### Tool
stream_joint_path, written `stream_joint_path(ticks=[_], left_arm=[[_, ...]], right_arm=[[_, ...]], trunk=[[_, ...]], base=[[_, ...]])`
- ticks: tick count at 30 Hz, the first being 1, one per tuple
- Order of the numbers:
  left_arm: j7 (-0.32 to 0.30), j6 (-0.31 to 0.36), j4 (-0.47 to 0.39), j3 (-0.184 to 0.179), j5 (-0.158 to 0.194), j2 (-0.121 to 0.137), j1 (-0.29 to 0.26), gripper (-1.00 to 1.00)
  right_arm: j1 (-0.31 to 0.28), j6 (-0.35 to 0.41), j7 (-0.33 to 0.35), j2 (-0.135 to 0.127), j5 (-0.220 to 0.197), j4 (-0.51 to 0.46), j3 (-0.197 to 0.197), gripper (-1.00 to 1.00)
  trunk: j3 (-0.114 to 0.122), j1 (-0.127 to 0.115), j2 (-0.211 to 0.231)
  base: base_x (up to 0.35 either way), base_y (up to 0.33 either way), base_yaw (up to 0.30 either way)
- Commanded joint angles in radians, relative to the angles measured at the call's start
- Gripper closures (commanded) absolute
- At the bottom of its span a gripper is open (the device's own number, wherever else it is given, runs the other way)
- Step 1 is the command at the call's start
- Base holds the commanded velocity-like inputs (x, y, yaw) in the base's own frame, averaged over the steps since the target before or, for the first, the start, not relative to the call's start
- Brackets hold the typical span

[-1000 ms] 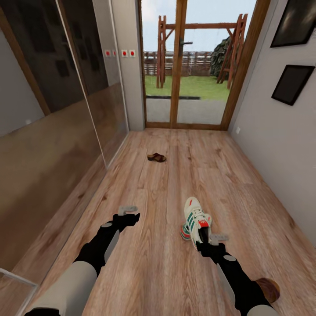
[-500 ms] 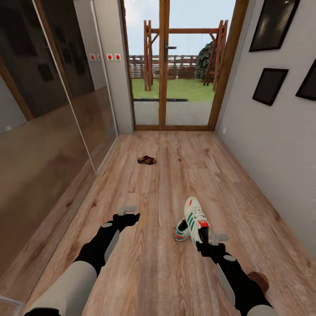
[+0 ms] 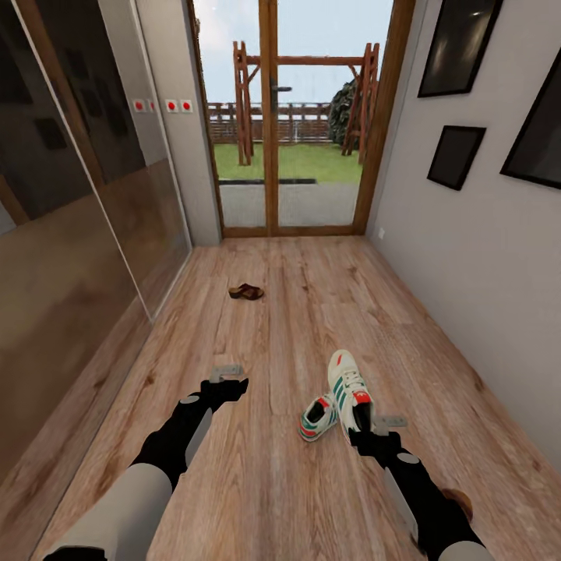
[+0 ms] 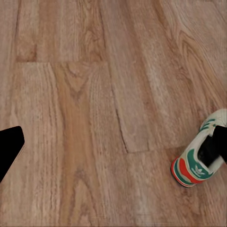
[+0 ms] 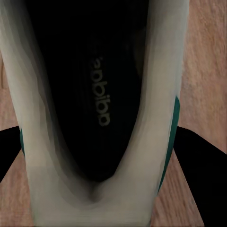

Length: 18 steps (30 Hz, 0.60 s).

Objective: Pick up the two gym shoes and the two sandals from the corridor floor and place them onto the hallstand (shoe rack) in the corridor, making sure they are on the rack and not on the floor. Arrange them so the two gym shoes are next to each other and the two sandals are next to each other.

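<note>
One gym shoe (image 3: 348,388) was held up off the corridor floor (image 3: 280,483) by the right gripper (image 3: 366,431), which was clamped on its heel end. The 2nd gym shoe (image 3: 317,418) was seen lying on the floor just beside it, to the left. One sandal (image 3: 245,291) was seen far ahead on the floor, nr the glass door (image 3: 292,132). A brown thing (image 3: 458,499) was half hidden by the right arm; it was prob. the other sandal, but that could not be told for sure. The left gripper (image 3: 231,382) was held over bare floor w/ nothing in it; open or closed could not be told.

No shoe rack was seen, so nothing was judged to be put away yet. 1 shoe was in hand; 3 were left to be picked up, and all 4 to be set in pairs.

In the right wrist view, the dark inside of the held shoe (image 5: 94,94) and its printed name were shown up close, w/ a black finger (image 5: 198,156) at each side. In the left wrist view, the red heel of the floor shoe (image 4: 198,163) was shown.
</note>
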Motion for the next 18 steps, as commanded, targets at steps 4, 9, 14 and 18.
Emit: stream_joint_path(ticks=[4,9,14,18], left_arm=[[-0.003,0.006,-0.002,0.0,0.001,0.0,0.0,-1.0],[-0.002,0.006,-0.002,0.0,0.001,0.0,0.0,-1.0],[-0.002,0.006,-0.002,0.0,0.001,0.0,0.0,-1.0],[-0.003,0.006,-0.002,0.0,0.001,0.0,0.0,-1.0]], right_arm=[[0.0,0.006,0.0,0.0,-0.001,-0.001,0.0,1.0],[0.0,0.006,0.0,0.0,-0.001,-0.002,-0.001,1.0],[0.0,0.007,0.0,-0.001,-0.001,-0.002,-0.001,1.0],[0.0,0.007,0.001,-0.001,-0.001,-0.002,-0.001,1.0]], trunk=[[-0.001,0.0,0.0],[-0.001,0.0,0.0],[-0.001,0.0,0.0],[0.0,0.0,0.0]], base=[[0.336,0.083,-0.009],[0.341,0.033,-0.003],[0.342,0.007,-0.007],[0.343,0.001,-0.145]])
